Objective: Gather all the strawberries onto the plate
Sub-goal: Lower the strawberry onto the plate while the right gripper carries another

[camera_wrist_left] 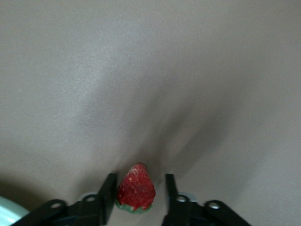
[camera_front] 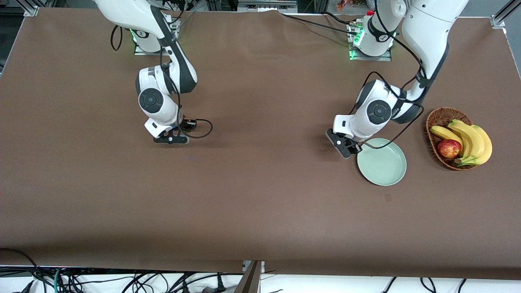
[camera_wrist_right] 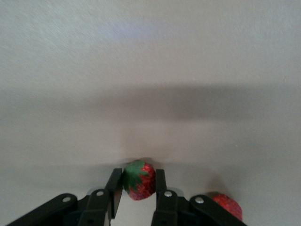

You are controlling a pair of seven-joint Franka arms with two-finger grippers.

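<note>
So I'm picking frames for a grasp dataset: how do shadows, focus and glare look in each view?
Front view: even lighting, soft shadows under both arms, green base lights, strawberries hidden. Left wrist view: the strawberry in the left gripper is fairly sharp, with a dark shadow fanning across the table. Right wrist view: the right gripper pinches a slightly soft strawberry; broad shadow band, faint pale glare.

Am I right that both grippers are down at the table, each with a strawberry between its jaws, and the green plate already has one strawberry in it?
Not quite. The front view shows the plate with nothing in it. The rest holds: the wrist views show a strawberry between the left gripper jaws beside the plate, and another strawberry between the right gripper jaws.
</note>
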